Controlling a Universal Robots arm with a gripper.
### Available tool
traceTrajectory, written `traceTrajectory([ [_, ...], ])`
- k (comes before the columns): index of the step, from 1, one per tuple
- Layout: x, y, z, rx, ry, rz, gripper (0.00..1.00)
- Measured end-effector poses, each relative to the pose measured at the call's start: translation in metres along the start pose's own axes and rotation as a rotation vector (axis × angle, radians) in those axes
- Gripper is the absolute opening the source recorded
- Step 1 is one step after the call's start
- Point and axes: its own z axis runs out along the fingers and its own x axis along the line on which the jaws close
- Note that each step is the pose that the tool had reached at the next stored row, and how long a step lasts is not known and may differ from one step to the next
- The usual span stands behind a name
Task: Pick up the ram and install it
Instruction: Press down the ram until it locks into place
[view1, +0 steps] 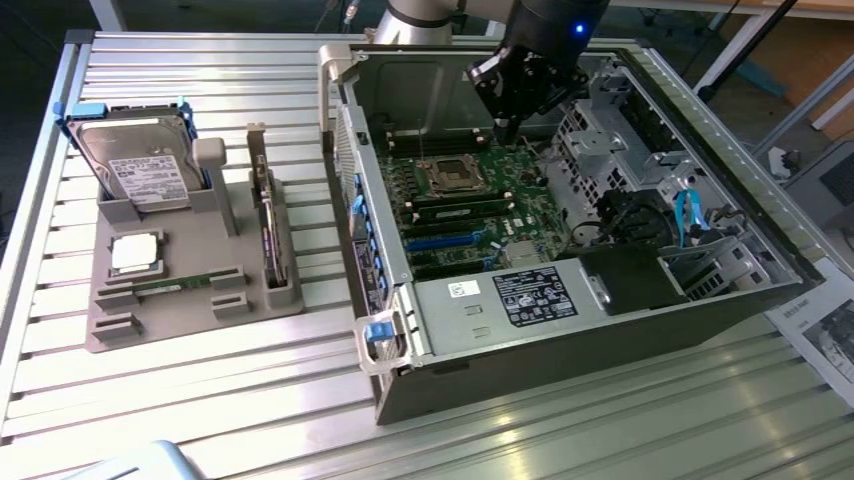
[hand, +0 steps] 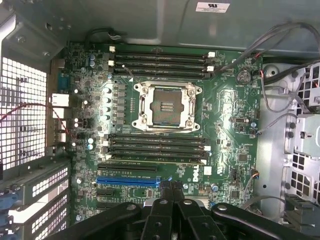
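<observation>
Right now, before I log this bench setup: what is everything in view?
Computer case: one, grey and black, open, on the slatted table.
Motherboard: one, green, inside the case; processor socket empty.
Holder tray: one, grey, at the exterior view's left of the case.
Hard drive: one, silver, upright in the tray.
Processor: one, silver, flat on the tray.
Ram: one, green stick, in the tray.
End effector: one, black, shut, empty, above the motherboard.

A slatted metal table (view1: 200, 400) carries a grey holder tray (view1: 187, 290) and open computer case (view1: 587, 330).
</observation>
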Motion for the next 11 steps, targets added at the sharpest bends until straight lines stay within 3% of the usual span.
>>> traceTrajectory([
  [11,0.0000,0.0004,0.0000,0.0000,-0.0001,-0.004,0.10],
])
